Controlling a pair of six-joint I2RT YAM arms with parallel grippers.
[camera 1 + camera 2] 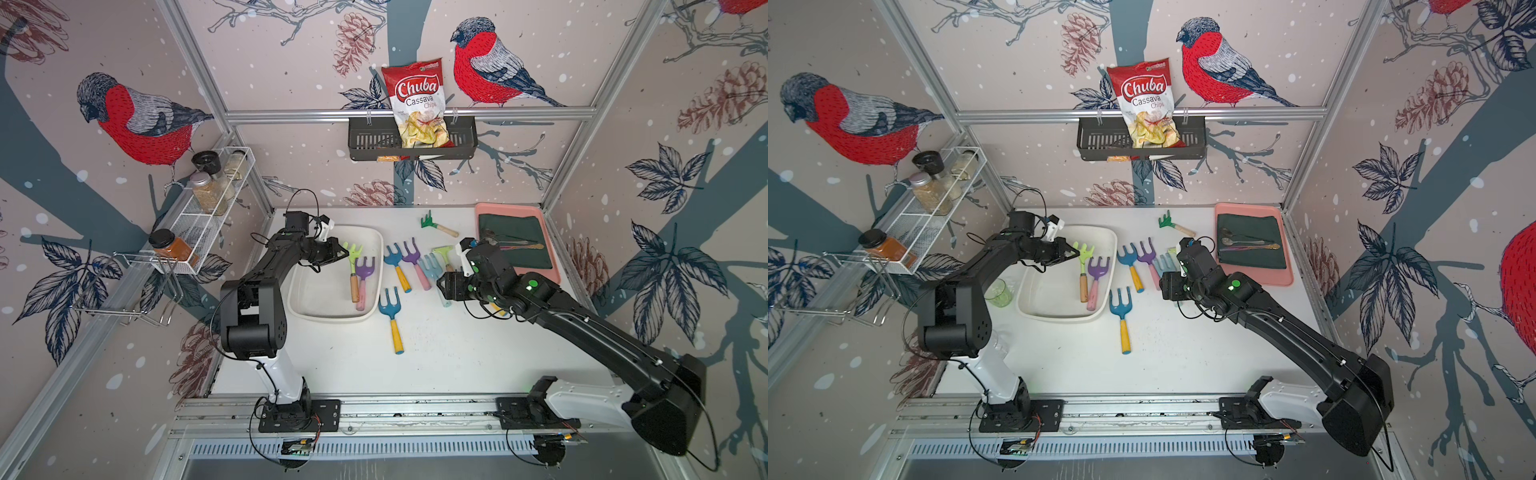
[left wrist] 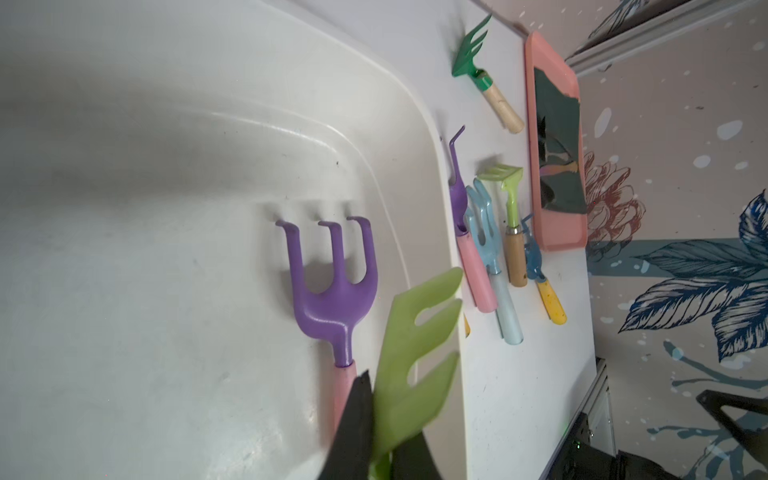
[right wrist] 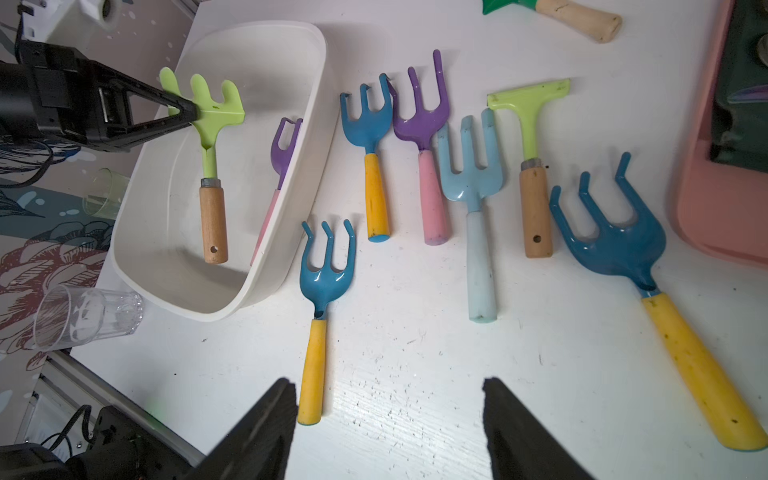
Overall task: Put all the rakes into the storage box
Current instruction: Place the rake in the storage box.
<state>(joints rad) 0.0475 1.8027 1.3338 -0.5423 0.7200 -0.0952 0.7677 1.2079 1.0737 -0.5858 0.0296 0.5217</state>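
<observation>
The left gripper point(image 3: 191, 113) is clamped on the head of the light green rake point(image 3: 208, 112). Its black fingers point(image 2: 357, 415) pinch the flat plate just below the tines, with almost no gap between them. This rake is over the white storage box point(image 1: 328, 318), its wooden handle pointing down inside the rim. Whether the handle end rests on the box floor cannot be told. A purple rake with a pink handle point(image 1: 363, 272) lies in the box just beside it, against the wall nearer the middle of the table. The right gripper point(image 3: 386, 415) is released: its fingers point(image 3: 266, 428) stand wide apart above the bare white table point(image 1: 436, 353), holding and touching nothing. The yellow handle of a blue rake point(image 3: 326, 266) lies near one of them. More toy rakes lie on the table between the box and the pink tray point(image 1: 515, 206): another blue one point(image 1: 395, 259), a purple one point(image 1: 411, 253), a pale blue one point(image 3: 471, 178), a third blue one point(image 3: 615, 237) and a dark green one point(image 1: 428, 222).
</observation>
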